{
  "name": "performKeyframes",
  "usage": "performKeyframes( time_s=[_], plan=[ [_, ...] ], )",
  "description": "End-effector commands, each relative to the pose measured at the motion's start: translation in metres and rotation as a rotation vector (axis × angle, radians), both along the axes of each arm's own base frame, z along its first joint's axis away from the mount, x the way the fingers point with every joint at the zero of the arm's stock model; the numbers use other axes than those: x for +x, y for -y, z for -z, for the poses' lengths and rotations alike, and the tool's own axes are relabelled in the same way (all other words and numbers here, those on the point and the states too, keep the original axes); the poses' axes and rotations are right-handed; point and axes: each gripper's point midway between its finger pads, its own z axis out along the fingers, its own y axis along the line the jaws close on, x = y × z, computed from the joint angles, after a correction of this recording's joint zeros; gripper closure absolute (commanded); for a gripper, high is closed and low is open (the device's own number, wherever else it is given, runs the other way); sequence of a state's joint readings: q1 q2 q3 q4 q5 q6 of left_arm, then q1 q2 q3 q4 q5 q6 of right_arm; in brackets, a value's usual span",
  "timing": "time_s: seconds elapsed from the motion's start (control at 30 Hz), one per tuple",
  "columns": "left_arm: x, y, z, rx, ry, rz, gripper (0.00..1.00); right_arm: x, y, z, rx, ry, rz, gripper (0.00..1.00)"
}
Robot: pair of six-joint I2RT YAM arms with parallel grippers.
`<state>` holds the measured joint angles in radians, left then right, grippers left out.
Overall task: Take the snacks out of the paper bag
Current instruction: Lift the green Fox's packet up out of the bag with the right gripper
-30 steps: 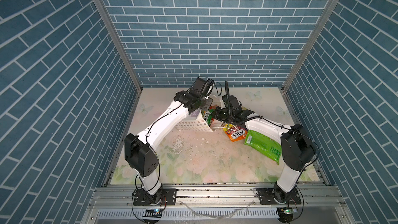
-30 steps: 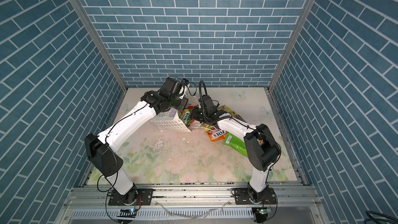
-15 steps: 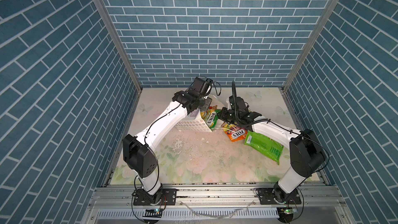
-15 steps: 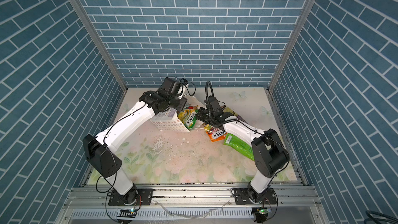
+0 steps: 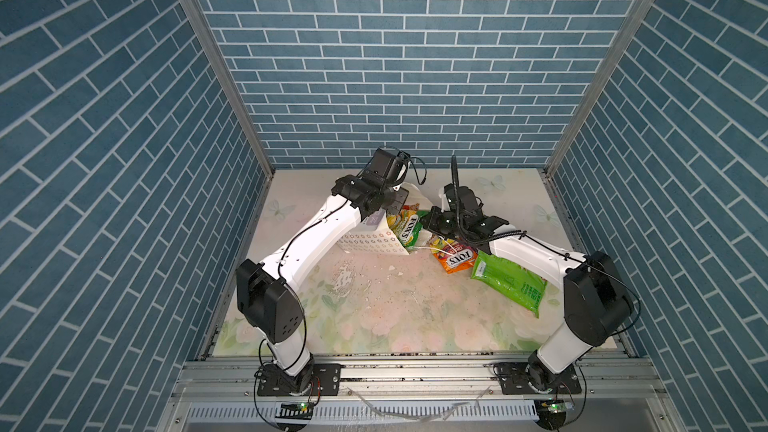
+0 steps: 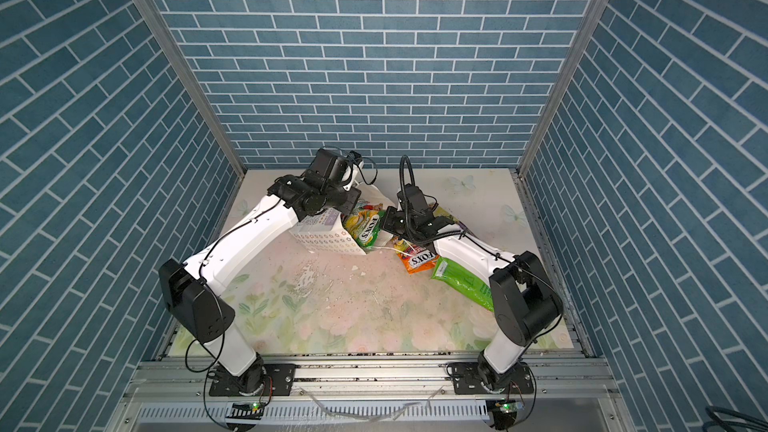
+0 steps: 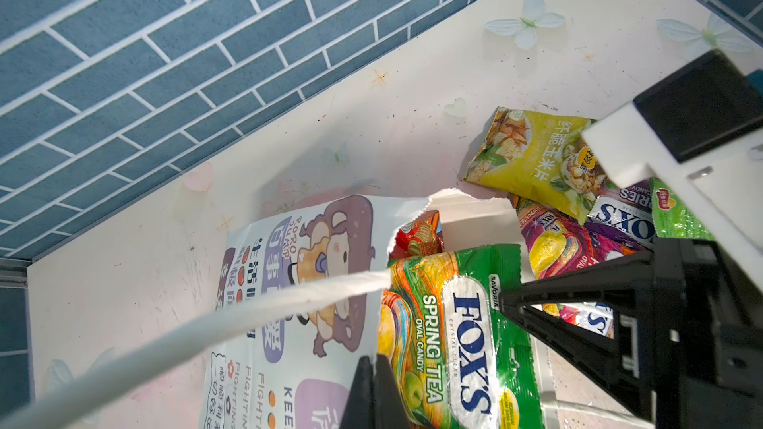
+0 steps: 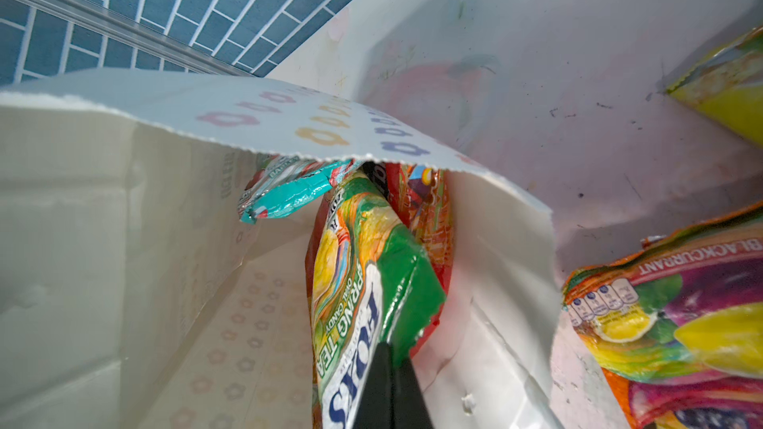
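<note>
The tall white paper bag [image 5: 370,241] [image 6: 328,238], printed with rows of small coloured rings, lies on its side on the pale floral worktop [image 5: 374,317]. It sits toward the back, with its mouth facing the right arm.

In the left wrist view, the left hand [image 7: 367,381] is clenched at the rim of the bag's mouth, beside the white cord handle [image 7: 206,319], and seems to pinch the paper there. The right wrist view shows the upper wall of the bag [image 8: 82,200] arched up off the lower one.

The right hand [image 8: 388,369] [image 5: 434,222] is clamped on a corner of the glossy green "FOX'S" packet [image 8: 355,282] [image 7: 454,323] [image 5: 409,230] [image 6: 365,230]. This packet sticks halfway out of the bag's mouth. Behind it, still inside, lie a crumpled teal packet [image 8: 285,191] and a red packet [image 8: 429,208] [image 7: 417,237].

Other snacks lie on the worktop outside the bag, by the right arm. A small orange "FOX'S" packet [image 5: 455,257] [image 6: 417,259] is near the mouth. A large bright green packet [image 5: 509,280] [image 6: 461,280] lies just beyond it, partly under the forearm. A yellow packet [image 7: 532,163] and a purple packet [image 7: 557,241] lie nearer the back wall.
</note>
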<state>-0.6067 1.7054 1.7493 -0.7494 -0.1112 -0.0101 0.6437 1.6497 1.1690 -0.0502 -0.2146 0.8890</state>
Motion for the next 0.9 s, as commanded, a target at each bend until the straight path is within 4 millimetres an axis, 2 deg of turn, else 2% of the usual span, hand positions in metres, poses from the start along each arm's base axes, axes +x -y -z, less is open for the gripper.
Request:
performKeyframes(
  time_s=[0.0,0.27,0.57,0.87],
  plan=[
    [0.0,-0.001,-0.027,-0.05,0.067,0.006,1.0,0.002,-0.003,-0.006,0.019,0.032,-0.03,0.92],
    [0.003,0.002,-0.03,-0.057,0.072,0.013,1.0,-0.003,-0.014,0.005,0.046,-0.016,-0.056,0.73],
    [0.005,0.008,-0.033,-0.077,0.075,0.024,1.0,-0.017,-0.029,0.014,0.049,-0.06,-0.102,0.71],
    [0.007,0.011,-0.039,-0.09,0.089,0.033,1.0,-0.027,-0.033,0.02,0.032,-0.118,-0.137,0.71]
  ],
)
